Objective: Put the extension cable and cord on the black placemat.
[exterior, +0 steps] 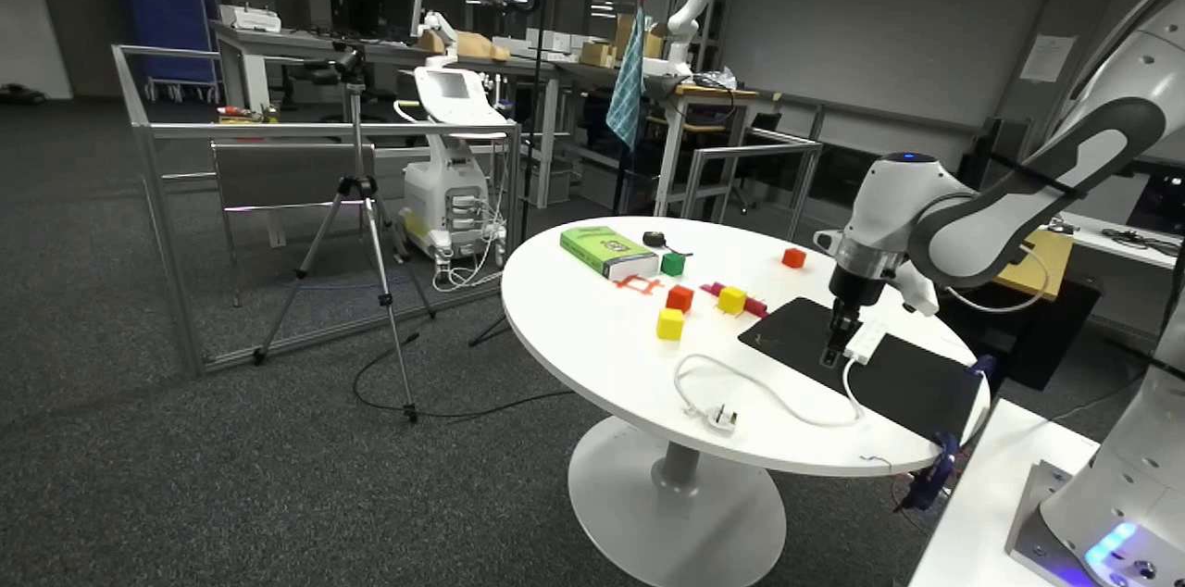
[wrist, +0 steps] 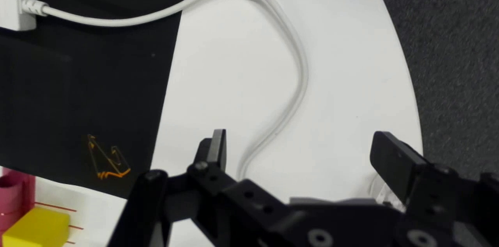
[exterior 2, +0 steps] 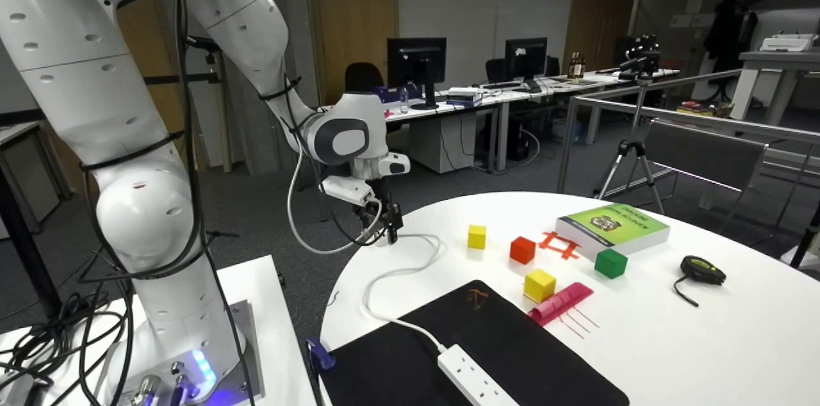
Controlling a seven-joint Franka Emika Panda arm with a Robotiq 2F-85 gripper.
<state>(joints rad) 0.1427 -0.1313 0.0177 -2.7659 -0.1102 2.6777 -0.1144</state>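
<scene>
Noted socket end of white extension cable [exterior 2: 471,373] resting on black placemat [exterior: 912,383], with sockets upward. Traced white cord [wrist: 303,71] off mat and across table [exterior: 592,328] in loose bends. In an exterior view, found white plug [exterior: 720,418] left of mat, apart from it, close to table's near rim, with prongs showing. Recorded mat as flat, rectangular, matte.

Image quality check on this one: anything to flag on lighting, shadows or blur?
Both exterior views: round white tabletop very bright against dark grey carpet; in an exterior view, thick green book too small and soft to read. Wrist view: thin white cable low in contrast where it crosses the tabletop, a soft shadow alongside; black two-fingered end effector mostly dark.
</scene>
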